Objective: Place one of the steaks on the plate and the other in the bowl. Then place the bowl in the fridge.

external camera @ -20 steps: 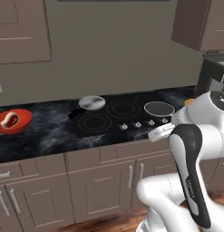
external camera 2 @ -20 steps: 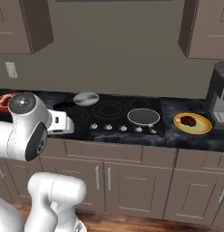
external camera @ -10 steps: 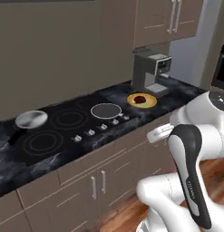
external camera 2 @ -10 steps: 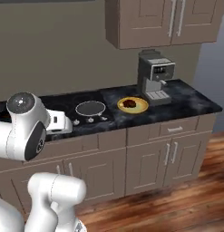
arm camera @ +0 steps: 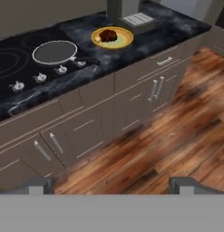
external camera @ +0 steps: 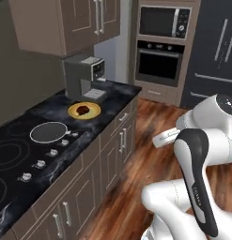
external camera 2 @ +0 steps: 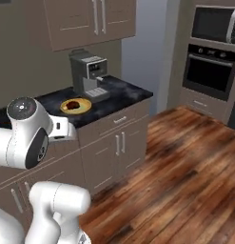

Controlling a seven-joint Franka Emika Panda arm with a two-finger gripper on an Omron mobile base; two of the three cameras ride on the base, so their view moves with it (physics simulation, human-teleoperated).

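A steak (external camera: pixel 82 110) (external camera 2: pixel 73 104) (arm camera: pixel 108 35) lies on the yellow plate (external camera: pixel 94 111) (external camera 2: pixel 85 106) (arm camera: pixel 125 41), which sits on the dark counter in front of the coffee machine. The bowl is out of view. At the far right stands the dark fridge (external camera: pixel 216 56) with its long silver handles, doors shut. My gripper (arm camera: pixel 112 186) is open and holds nothing; its fingertips (arm camera: pixel 38 184) stand wide apart. It hangs over the wooden floor in front of the lower cabinets, well away from the plate.
A coffee machine (external camera: pixel 82 75) (external camera 2: pixel 88 71) stands behind the plate. A black cooktop with a grey round pan (external camera: pixel 48 132) (arm camera: pixel 54 52) lies left of it. The built-in oven and microwave (external camera: pixel 162 44) (external camera 2: pixel 211 52) stand left of the fridge. Wooden floor (external camera 2: pixel 176 167) stretches toward them.
The whole picture has swung to the right, so the camera moved with the base: the cooktop slid left, and the oven, fridge and floor came into view. The gripper stays open.
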